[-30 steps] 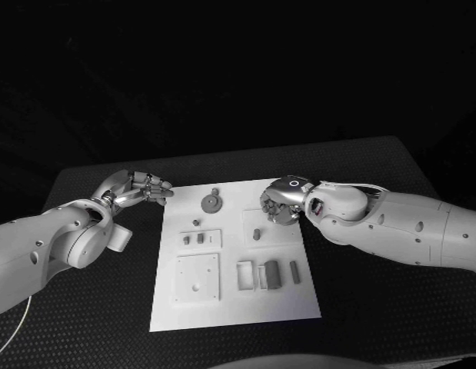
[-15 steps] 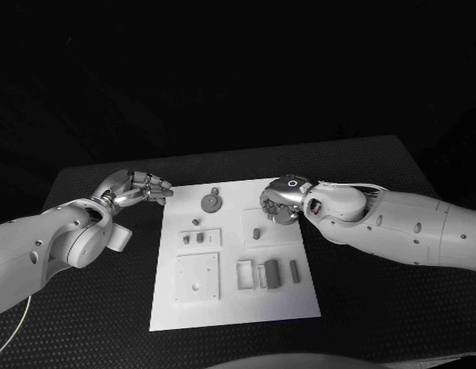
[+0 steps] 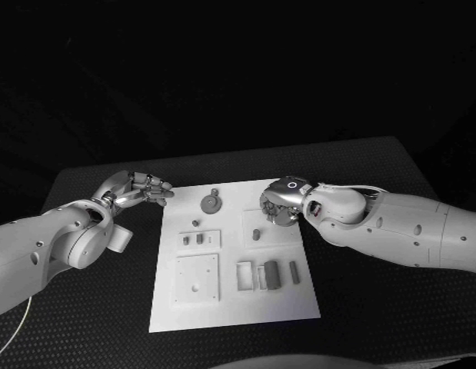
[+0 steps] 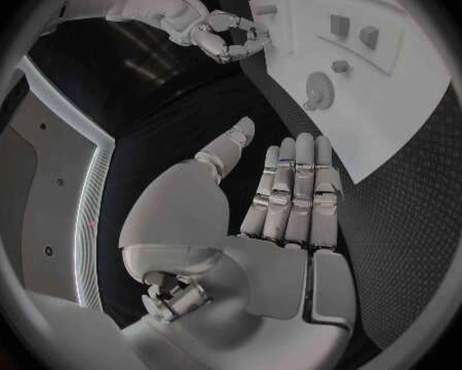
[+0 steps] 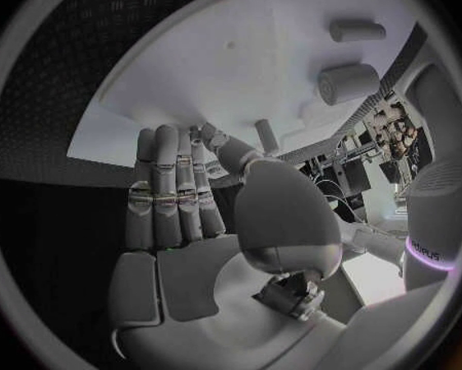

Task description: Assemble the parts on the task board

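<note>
Where the black table (image 3: 371, 307) is widest, one white task board (image 3: 232, 257) lies flat at its middle, carrying the grey parts. One round disc part (image 3: 211, 203) with a small tab sits near the board's far edge. Below it, toward the left, one small peg (image 3: 197, 222) stands above a raised panel holding two little blocks (image 3: 194, 239). One upright peg (image 3: 257, 234) stands on a second raised square further right. At the near half, one larger square plate (image 3: 197, 277) lies beside two open frames and two cylinders lying flat.

One right hand (image 3: 281, 204) hovers over the board's far right corner, just beside the upright peg. Its wrist view shows the fingers (image 5: 174, 193) straight and side by side, the thumb tip close beside the index fingertip, the palm bare and nothing held; whether a fingertip touches the board cannot be told.

One left hand (image 3: 138, 188) hangs off the board's far left corner, above the bare table, near the disc but apart from it. Its wrist view shows flat fingers (image 4: 293, 193) held together, thumb out to the side, holding nothing.
</note>
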`<state>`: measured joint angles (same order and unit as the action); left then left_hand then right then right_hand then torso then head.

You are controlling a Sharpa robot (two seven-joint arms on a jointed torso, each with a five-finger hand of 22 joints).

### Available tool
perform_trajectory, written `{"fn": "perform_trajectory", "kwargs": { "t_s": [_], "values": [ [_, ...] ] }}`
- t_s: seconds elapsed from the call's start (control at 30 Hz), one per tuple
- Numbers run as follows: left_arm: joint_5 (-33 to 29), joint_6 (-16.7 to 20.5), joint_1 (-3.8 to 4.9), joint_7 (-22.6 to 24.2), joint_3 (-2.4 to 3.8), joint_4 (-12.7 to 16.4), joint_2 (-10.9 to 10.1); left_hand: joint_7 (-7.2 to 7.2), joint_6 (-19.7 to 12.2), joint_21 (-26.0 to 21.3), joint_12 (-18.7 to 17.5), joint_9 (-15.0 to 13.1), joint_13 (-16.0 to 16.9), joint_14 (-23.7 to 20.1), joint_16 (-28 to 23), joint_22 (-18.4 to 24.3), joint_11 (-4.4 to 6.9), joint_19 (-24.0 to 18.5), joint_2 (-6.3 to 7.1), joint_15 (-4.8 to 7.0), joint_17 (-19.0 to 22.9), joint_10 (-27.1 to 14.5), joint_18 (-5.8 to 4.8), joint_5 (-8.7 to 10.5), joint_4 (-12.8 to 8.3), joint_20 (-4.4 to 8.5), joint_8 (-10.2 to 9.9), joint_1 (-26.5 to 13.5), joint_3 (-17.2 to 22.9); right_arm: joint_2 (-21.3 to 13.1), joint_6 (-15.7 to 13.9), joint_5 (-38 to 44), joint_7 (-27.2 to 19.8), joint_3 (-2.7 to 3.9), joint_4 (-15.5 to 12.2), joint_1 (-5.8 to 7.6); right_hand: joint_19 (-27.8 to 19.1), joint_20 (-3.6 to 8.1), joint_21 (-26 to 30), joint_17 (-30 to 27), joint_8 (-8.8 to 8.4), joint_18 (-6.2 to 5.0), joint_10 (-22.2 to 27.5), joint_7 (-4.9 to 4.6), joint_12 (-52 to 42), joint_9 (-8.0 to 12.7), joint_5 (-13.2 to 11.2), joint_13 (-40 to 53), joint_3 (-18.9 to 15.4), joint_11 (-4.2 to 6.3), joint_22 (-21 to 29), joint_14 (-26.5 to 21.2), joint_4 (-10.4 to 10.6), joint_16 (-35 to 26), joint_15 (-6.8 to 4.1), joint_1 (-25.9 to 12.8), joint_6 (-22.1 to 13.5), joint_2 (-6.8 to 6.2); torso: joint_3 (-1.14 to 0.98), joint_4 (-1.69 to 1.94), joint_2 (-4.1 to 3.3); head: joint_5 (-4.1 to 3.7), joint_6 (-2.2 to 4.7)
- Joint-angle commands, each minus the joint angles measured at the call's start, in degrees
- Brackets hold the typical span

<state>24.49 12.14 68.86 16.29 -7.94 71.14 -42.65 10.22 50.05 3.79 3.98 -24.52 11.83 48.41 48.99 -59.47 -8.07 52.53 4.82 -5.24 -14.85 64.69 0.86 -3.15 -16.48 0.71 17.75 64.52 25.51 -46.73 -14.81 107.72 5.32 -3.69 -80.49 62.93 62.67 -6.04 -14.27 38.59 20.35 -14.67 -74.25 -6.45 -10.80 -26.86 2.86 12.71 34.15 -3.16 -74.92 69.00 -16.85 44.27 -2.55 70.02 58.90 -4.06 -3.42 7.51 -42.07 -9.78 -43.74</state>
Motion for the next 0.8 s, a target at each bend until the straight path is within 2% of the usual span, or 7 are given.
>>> {"fn": "perform_trajectory", "kwargs": {
  "t_s": [0.03,0.17,0.33,0.47,0.8],
  "values": [
    [-0.26,-0.70,-0.02,0.28,0.04,-0.01,0.24,-0.04,-0.25,0.02,-0.03,0.08,-0.08,0.08,-0.19,0.06,-0.10,0.12,-0.29,-0.21,-0.07,-0.46,0.54,-0.14,-0.13,-0.46,0.07,-0.25,-0.34,-0.19,0.26,-0.23,0.43,-0.16,-0.45,-0.24,0.53,-0.07,-0.25,0.11,0.38,-0.33,-0.57,0.14,-0.05,-0.11,-0.02,0.10,0.24,0.01,-1.35,0.44,0.04,0.34,0.02,0.24,0.41,0.07,0.01,0.03,0.02,0.09,0.04],
    [-0.26,-0.73,-0.06,0.29,0.04,-0.05,0.33,-0.04,-0.26,0.02,-0.03,0.09,-0.08,0.09,-0.21,0.09,-0.11,0.13,-0.31,-0.21,-0.10,-0.48,0.54,-0.15,-0.13,-0.46,0.07,-0.24,-0.33,-0.45,0.18,-0.27,0.56,-0.08,-0.87,-0.21,0.59,-0.04,-0.30,0.14,0.39,-0.33,-0.62,0.15,-0.03,-0.13,-0.02,0.11,0.26,0.02,-1.35,0.49,0.04,0.37,-0.01,0.25,0.44,0.06,0.07,0.13,0.02,0.09,0.04],
    [-0.26,-0.65,-0.10,0.30,0.04,-0.15,0.33,-0.03,-0.27,0.02,-0.03,0.09,-0.08,0.09,-0.22,0.11,-0.11,0.14,-0.33,-0.21,-0.12,-0.49,0.54,-0.15,-0.13,-0.46,0.07,-0.23,-0.34,-0.37,0.12,-0.27,0.59,0.24,-1.07,-0.15,0.65,-0.01,-0.33,0.16,0.40,-0.33,-0.67,0.17,-0.01,-0.14,-0.02,0.12,0.26,0.04,-1.36,0.53,0.04,0.39,-0.03,0.27,0.47,0.02,0.00,0.00,-0.06,0.20,0.13],
    [-0.26,-0.65,-0.19,0.33,0.04,-0.48,0.57,-0.03,-0.28,0.02,-0.03,0.10,-0.09,0.10,-0.24,0.14,-0.12,0.14,-0.34,-0.21,-0.13,-0.50,0.55,-0.15,-0.13,-0.46,0.07,-0.23,-0.34,-0.17,0.14,-1.06,0.21,0.56,-0.65,0.00,0.72,0.02,-0.39,0.20,0.41,-0.33,-0.75,0.18,0.01,-0.16,-0.02,0.14,0.27,0.07,-1.36,0.59,0.05,0.42,-0.07,0.27,0.52,-0.02,0.05,-0.02,0.00,0.15,0.12],
    [-0.27,-0.82,-0.47,0.41,0.04,-1.33,0.81,-0.01,-0.32,0.02,-0.03,0.11,-0.10,0.09,-0.29,0.20,-0.13,0.15,-0.38,-0.22,-0.19,-0.54,0.55,-0.16,-0.12,-0.47,0.06,-0.23,-0.35,-0.23,0.21,-2.24,-0.14,1.24,-1.21,1.07,0.89,0.09,-0.50,0.27,0.43,-0.33,-0.87,0.21,0.07,-0.20,-0.02,0.17,0.29,0.12,-1.36,0.72,0.05,0.48,-0.14,0.26,0.60,-0.05,0.07,-0.01,0.02,0.34,0.19]
  ]
}}
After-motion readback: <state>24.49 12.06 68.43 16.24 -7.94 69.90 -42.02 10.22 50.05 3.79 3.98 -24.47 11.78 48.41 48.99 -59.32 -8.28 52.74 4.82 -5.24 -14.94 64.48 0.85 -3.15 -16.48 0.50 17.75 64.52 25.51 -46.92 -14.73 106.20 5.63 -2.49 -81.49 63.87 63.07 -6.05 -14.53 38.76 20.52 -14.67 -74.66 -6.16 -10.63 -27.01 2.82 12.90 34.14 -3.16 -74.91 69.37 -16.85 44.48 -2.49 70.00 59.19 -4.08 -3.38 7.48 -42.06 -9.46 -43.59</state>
